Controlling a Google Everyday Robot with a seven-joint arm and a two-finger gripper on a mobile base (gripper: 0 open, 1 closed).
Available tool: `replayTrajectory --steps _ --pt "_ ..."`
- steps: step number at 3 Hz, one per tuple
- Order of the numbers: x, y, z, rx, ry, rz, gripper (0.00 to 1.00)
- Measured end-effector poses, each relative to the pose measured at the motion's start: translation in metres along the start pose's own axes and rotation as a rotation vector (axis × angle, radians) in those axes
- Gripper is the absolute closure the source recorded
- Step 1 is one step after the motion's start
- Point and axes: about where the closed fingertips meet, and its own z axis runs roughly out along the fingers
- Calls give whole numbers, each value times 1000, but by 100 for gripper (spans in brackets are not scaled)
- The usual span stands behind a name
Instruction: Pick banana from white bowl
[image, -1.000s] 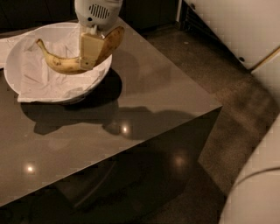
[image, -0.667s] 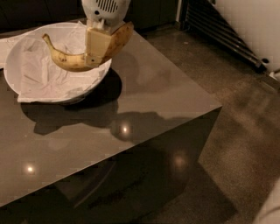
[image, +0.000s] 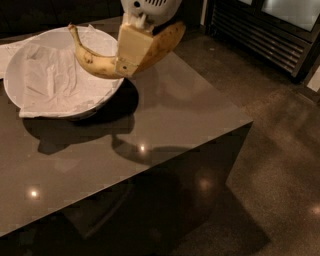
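Observation:
My gripper (image: 134, 50) hangs at the top centre of the camera view, shut on the banana (image: 97, 62). The banana is yellow with brown speckles; its stem end curves up to the left and its other end sticks out right of the near finger (image: 131, 47). It is held in the air above the right rim of the white bowl (image: 15, 95), clear of the bowl. The bowl sits at the table's back left, lined with crumpled white paper towel (image: 50, 82).
The bowl rests on a dark glossy table (image: 150, 130) whose corner points right. Loose white paper (image: 7, 52) lies behind the bowl at the left edge. A dark slatted unit (image: 265, 35) stands at the upper right, with brown floor (image: 280, 165) beside the table.
The gripper has risen with the banana, lifting it out of the bowl. The pale furniture at the right is gone from view.

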Motion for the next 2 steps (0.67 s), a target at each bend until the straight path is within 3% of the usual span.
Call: replayTrajectory --steps 1,2 --pt "13 17 -23 45 3 50 100" --pt "12 18 -26 50 0 51 100"
